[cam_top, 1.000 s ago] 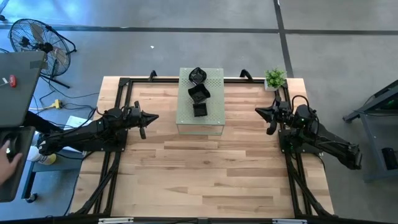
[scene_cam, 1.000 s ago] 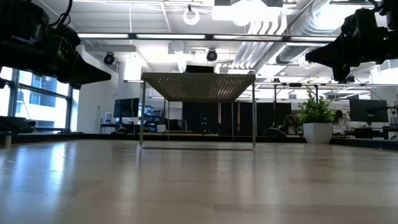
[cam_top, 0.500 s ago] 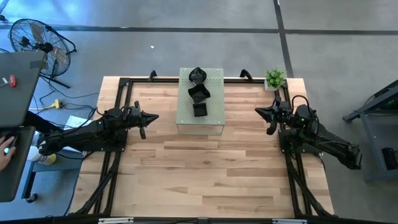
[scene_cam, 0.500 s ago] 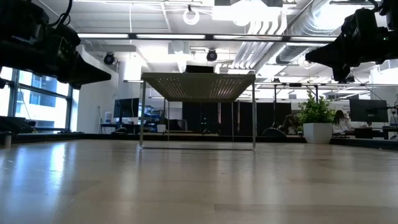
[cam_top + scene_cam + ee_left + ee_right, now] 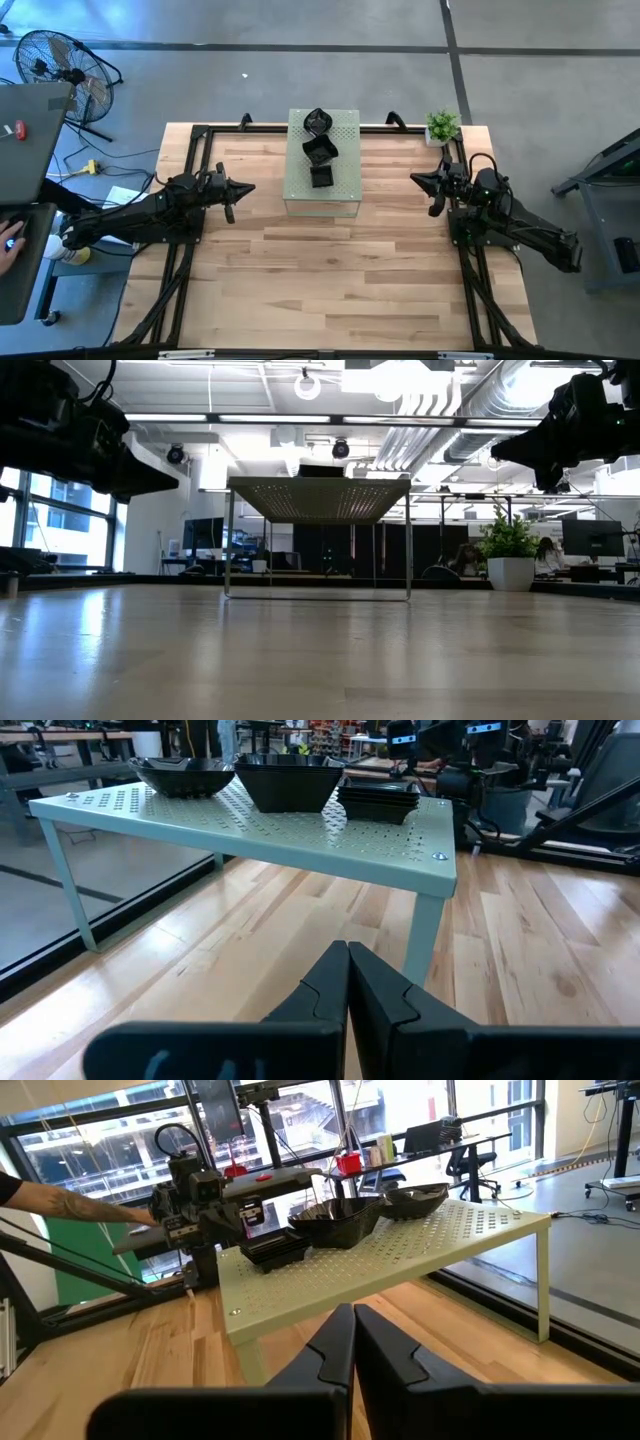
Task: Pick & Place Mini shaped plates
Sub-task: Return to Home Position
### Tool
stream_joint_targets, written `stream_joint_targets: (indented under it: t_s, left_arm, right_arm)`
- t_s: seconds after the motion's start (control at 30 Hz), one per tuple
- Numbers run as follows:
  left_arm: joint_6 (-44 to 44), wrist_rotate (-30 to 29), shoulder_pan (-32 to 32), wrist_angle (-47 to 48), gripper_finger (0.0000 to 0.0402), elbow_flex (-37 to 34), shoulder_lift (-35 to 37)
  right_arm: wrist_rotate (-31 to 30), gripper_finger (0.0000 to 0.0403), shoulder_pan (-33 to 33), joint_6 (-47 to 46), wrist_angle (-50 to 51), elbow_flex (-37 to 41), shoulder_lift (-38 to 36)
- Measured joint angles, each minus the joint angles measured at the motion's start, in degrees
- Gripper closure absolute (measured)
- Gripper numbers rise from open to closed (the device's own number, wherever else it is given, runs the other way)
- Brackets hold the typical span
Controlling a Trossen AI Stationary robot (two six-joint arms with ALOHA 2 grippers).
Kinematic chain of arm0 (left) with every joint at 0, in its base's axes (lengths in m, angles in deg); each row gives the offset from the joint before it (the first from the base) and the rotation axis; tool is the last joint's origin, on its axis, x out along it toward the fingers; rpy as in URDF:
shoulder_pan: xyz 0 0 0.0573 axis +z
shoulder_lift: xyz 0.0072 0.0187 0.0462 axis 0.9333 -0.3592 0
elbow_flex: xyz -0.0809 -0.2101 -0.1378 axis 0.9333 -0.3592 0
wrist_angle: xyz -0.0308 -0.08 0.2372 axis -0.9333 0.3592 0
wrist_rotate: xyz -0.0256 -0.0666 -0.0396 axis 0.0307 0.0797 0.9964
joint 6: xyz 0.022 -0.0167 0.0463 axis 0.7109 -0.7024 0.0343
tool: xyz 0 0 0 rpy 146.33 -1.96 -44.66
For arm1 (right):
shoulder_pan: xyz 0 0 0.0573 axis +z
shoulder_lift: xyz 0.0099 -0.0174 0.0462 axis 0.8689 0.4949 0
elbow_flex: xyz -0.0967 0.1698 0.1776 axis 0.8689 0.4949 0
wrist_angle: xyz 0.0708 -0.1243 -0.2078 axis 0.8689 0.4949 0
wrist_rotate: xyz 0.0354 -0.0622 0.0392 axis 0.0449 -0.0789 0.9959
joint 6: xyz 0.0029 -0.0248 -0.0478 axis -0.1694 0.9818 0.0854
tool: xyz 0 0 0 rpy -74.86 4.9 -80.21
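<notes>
The small glossy black dishes (image 5: 290, 782), stacked at the upper centre of the left wrist view, are marked by bright highlights along their smooth rims. The pale green perforated metal shelf (image 5: 300, 832) beneath them is coated in smooth paint, in which a faint reflection is carried. The pale wooden plank table (image 5: 330, 270) is shown with visible grain, and a satin sheen is seen across the lower half of the low view. A matt black finish is seen on the left gripper (image 5: 347, 948) and the right gripper (image 5: 354, 1310).
</notes>
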Motion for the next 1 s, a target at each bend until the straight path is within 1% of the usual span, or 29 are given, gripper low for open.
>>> stream_joint_targets:
  t_s: [0.47,1.0]
  left_arm:
    - [-0.01,0.0,0.0,0.0,0.0401,0.0,0.0]
    - [-0.01,0.0,0.0,0.0,0.0401,0.0,0.0]
  right_arm:
    - [0.0,0.0394,-0.02,0.0,-0.01,0.0,0.0]
    - [0.0,0.0398,0.0,0.0,-0.01,0.0,0.0]
